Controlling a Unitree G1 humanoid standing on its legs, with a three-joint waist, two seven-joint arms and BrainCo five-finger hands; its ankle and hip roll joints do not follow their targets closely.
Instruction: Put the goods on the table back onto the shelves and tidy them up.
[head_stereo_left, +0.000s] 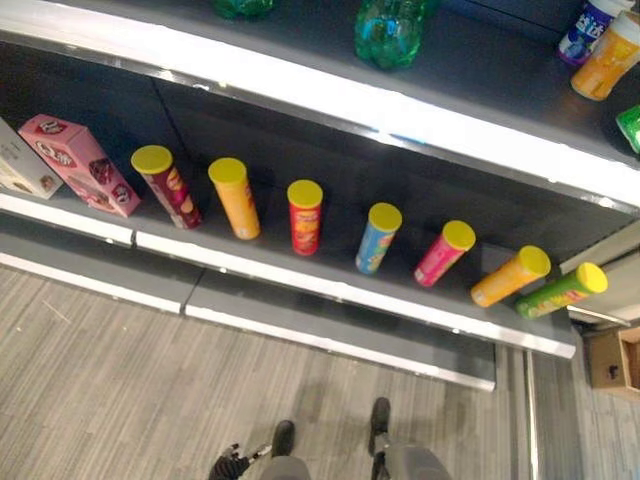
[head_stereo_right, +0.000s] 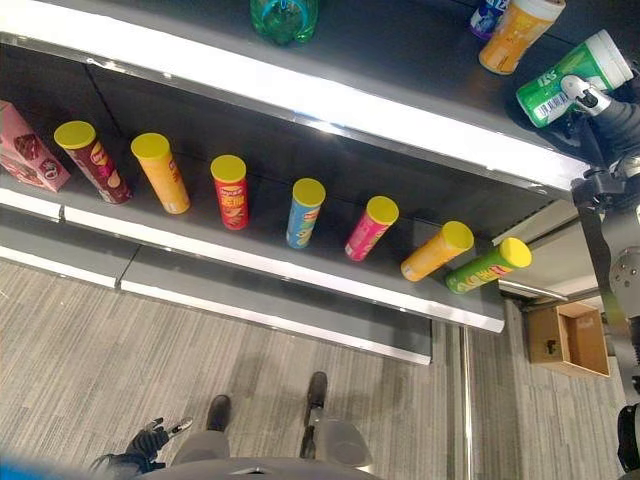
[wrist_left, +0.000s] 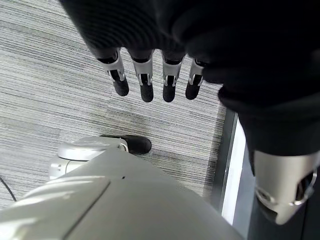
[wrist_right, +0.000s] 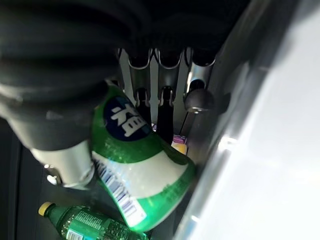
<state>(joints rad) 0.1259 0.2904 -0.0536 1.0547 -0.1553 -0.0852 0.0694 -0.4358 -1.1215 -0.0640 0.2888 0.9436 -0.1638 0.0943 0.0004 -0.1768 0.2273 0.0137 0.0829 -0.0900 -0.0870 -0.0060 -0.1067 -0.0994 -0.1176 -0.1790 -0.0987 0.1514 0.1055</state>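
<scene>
Up on the top shelf (head_stereo_right: 420, 60), the right robot hand (head_stereo_right: 600, 110) grips a green bottle (head_stereo_right: 570, 80) lying tilted, cap rightward.

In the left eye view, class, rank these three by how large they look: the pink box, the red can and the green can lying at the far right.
1. Pink box, largest.
2. Green can.
3. Red can, smallest.

floor (head_stereo_left: 90, 390): grey carpet | shelves (head_stereo_left: 330, 290): dark, white-edged | cardboard box (head_stereo_right: 568, 340)
</scene>
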